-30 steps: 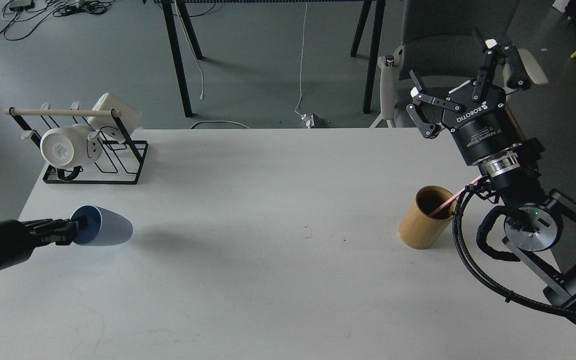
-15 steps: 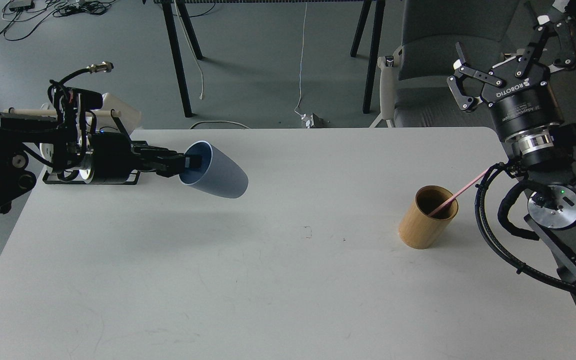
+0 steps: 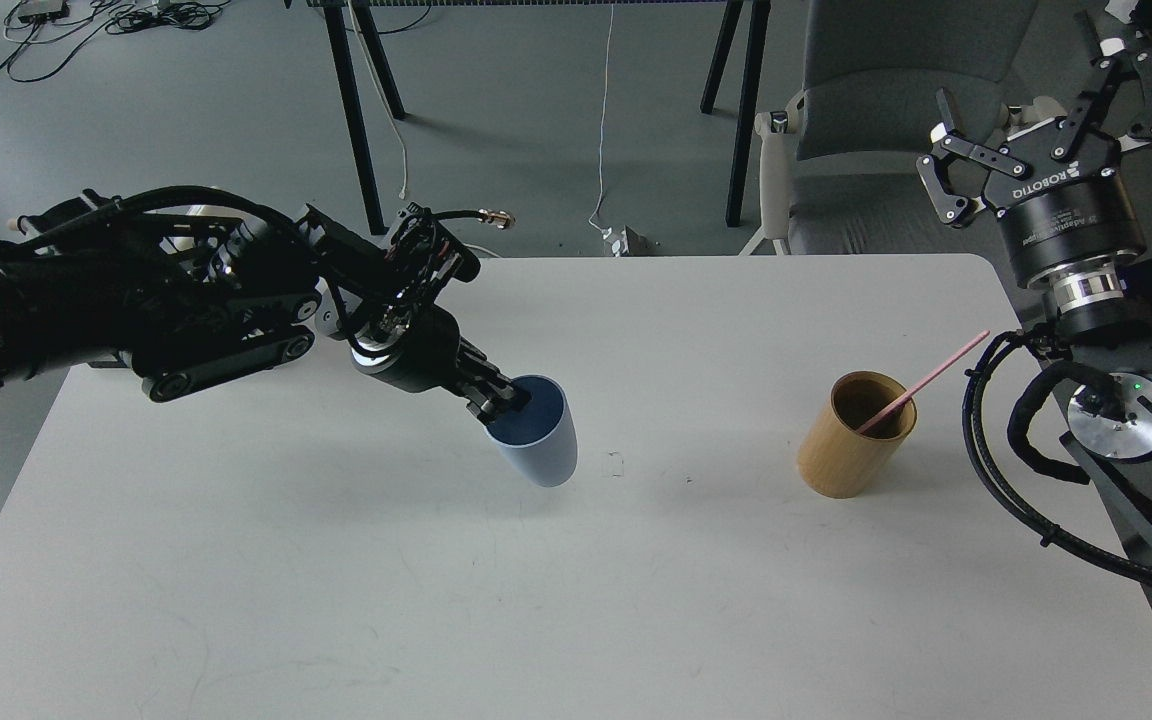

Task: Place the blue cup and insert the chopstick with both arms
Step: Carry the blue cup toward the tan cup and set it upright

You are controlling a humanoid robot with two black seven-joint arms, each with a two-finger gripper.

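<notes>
The blue cup (image 3: 541,440) is held by its near rim in my left gripper (image 3: 504,398), which is shut on it. The cup is nearly upright, slightly tilted, at the table's middle; I cannot tell whether its base touches the table. A pink chopstick (image 3: 926,380) leans in the bamboo holder (image 3: 851,440) at the right, sticking out towards the right. My right gripper (image 3: 1046,110) is open and empty, raised high above and behind the holder, past the table's right far corner.
The white table (image 3: 576,580) has bare room in front and between cup and holder. My left arm (image 3: 136,300) hides the mug rack at the far left. A grey chair (image 3: 876,110) and black table legs (image 3: 356,110) stand behind the table.
My left arm has carried the blue cup from the left side to the table's middle and turned it from lying sideways to nearly upright. My right gripper has risen and drawn back to the right.
</notes>
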